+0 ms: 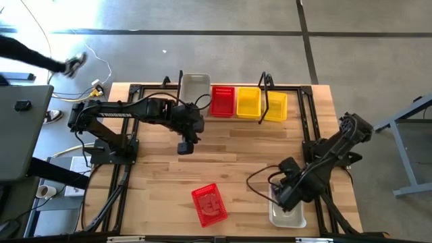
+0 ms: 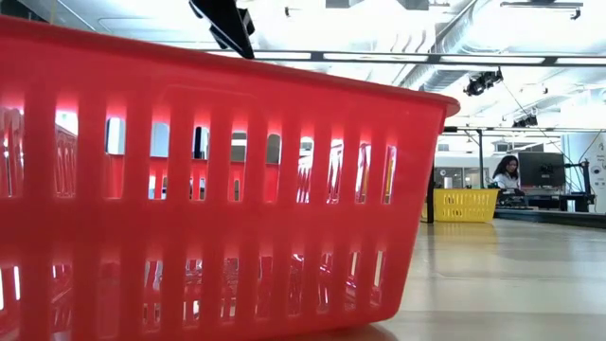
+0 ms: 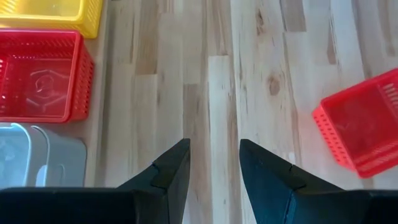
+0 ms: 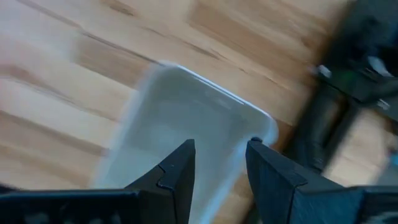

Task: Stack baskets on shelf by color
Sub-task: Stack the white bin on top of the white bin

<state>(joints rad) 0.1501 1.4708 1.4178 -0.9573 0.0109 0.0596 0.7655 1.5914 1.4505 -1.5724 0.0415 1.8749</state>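
On the shelf (image 1: 181,79) at the far edge sit a clear-grey basket (image 1: 196,86), a red basket (image 1: 223,101) and a yellow basket (image 1: 248,102). A second yellow basket (image 1: 275,106) sits by the shelf's right upright. A loose red basket (image 1: 209,204) rests on its base near the near edge and fills the low view (image 2: 189,189). My left gripper (image 1: 185,146) (image 3: 214,163) hovers open over bare wood in front of the shelf. My right gripper (image 1: 287,200) (image 4: 221,163) is open above a second clear-grey basket (image 1: 287,214) (image 4: 186,124).
Black frame rails (image 1: 307,128) run along both table sides, and the right arm's base (image 4: 348,106) stands close to the clear-grey basket. Bare wood (image 1: 236,155) lies between the shelf and the loose red basket. A person (image 2: 507,172) sits far beyond the table.
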